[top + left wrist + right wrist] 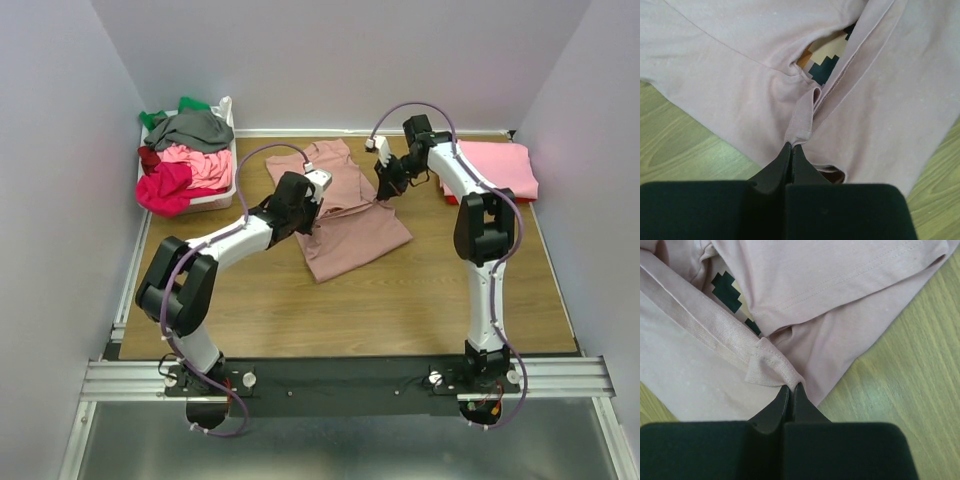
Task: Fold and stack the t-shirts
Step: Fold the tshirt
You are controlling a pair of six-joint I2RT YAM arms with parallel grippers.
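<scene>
Two arms work on one dusty-pink t-shirt (345,235), which lies in the middle of the wooden table (400,310). Its long axis runs from the far edge toward the near one, slanting to the right as it comes nearer. I cannot tell from here which end is the neck.

The left gripper (791,146) is clenched on a narrow strip of cloth at the shirt's left side. The right gripper (791,386) is pinched tight on a small stitched fold at its right side. Between the layers of cloth a patch of blocky pixel print (827,62) shows.

At the far left corner a white basket (225,190) holds a loose heap of tees (185,165) in grey, green, pink and red. At the far right a folded bright pink tee (495,165) lies flat, well apart from the basket.
</scene>
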